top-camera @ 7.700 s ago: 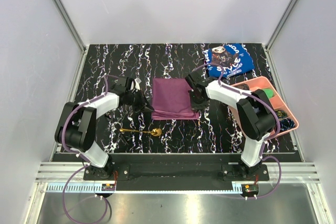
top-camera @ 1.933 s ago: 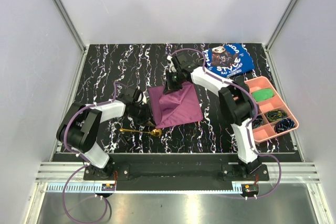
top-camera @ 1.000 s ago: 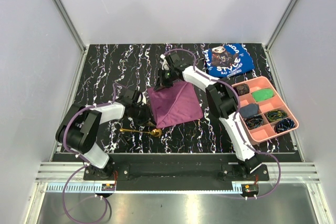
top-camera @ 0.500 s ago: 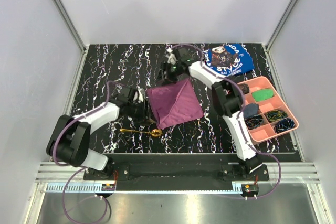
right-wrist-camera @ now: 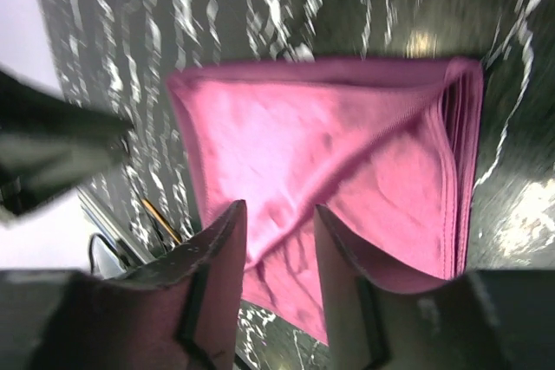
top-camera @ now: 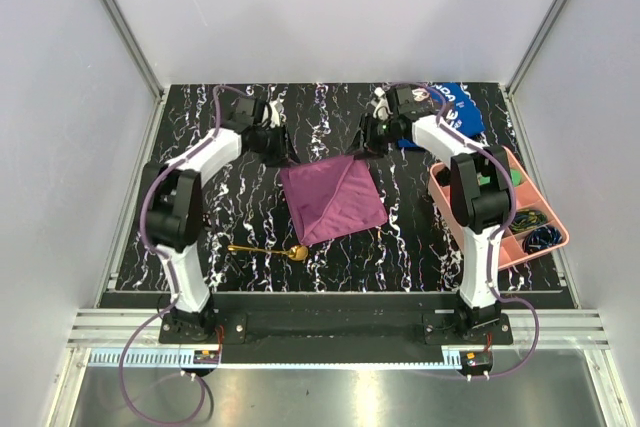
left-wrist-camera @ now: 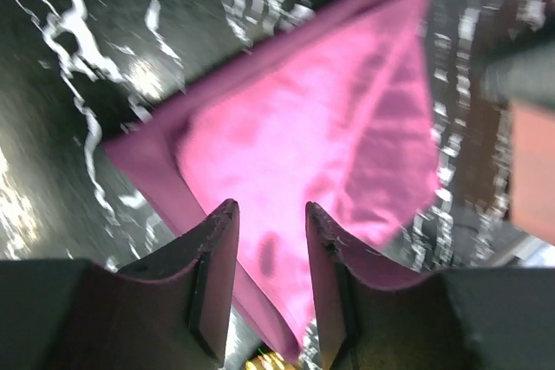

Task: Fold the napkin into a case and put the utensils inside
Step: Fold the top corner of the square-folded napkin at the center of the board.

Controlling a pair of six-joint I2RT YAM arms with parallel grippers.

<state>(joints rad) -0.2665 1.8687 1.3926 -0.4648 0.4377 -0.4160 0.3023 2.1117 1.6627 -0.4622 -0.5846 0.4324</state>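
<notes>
The plum-purple napkin (top-camera: pixel 332 199) lies flat on the table, folded into a layered, tilted four-sided shape; its stacked edges show in the right wrist view (right-wrist-camera: pixel 460 127). The gold spoon (top-camera: pixel 270 249) lies just in front of the napkin's near-left edge. My left gripper (top-camera: pixel 279 143) hovers beyond the napkin's far-left corner, open and empty, with the napkin (left-wrist-camera: pixel 321 127) under its fingertips (left-wrist-camera: pixel 227 214). My right gripper (top-camera: pixel 371 140) hovers beyond the far-right corner, also open and empty, above the napkin (right-wrist-camera: pixel 329 153). The spoon's handle (right-wrist-camera: pixel 160 218) shows at the left of the right wrist view.
A blue printed cloth (top-camera: pixel 452 107) lies at the back right, partly under the right arm. A pink compartment tray (top-camera: pixel 500 159) with small items stands along the right edge. White walls close in the black marbled table (top-camera: pixel 200 237) on three sides.
Both grippers have opened and let go of the napkin. The left one swung from the napkin's left side to the far left. The right one drew back to the napkin's far-right corner. The napkin stays folded.
</notes>
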